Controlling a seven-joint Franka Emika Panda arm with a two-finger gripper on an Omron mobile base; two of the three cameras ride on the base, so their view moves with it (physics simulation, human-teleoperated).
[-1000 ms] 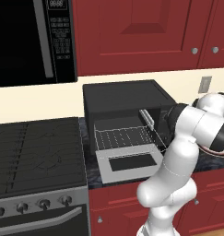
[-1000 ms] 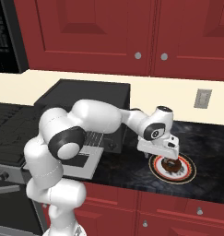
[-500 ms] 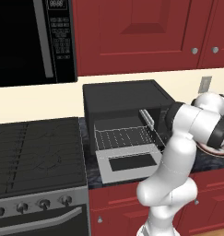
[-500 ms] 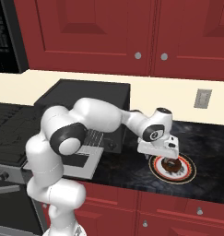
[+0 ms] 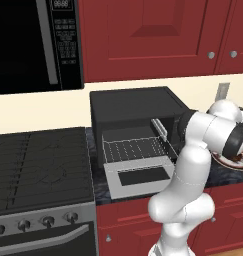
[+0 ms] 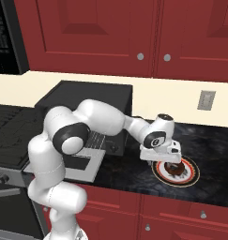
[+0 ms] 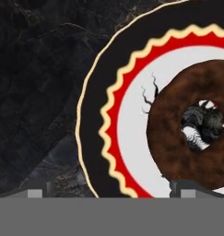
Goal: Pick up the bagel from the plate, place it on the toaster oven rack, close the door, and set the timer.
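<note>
The bagel (image 7: 196,129), a dark brown ring with an open centre, lies flat on the plate (image 7: 127,138), which sits on the dark marbled bench (image 6: 214,178) to the right of the toaster oven (image 5: 135,112). It looks light and fairly firm, with a rough crust that should not slip; a sensible hold would be across one side of the ring, one fingertip in the hole and one outside, or across the whole width if the jaws span it. The gripper (image 6: 171,161) hangs just above the plate, pointing down at it; in the hand view the two fingertips stand wide apart at the bottom edge, the jaws open and holding nothing, with the bagel off toward the right fingertip (image 7: 196,189) rather than centred between them. The plate carries only the bagel. The toaster oven's door (image 5: 140,175) is folded down flat, and the wire rack (image 5: 135,149) inside the cavity appears bare, ready to receive it.
</note>
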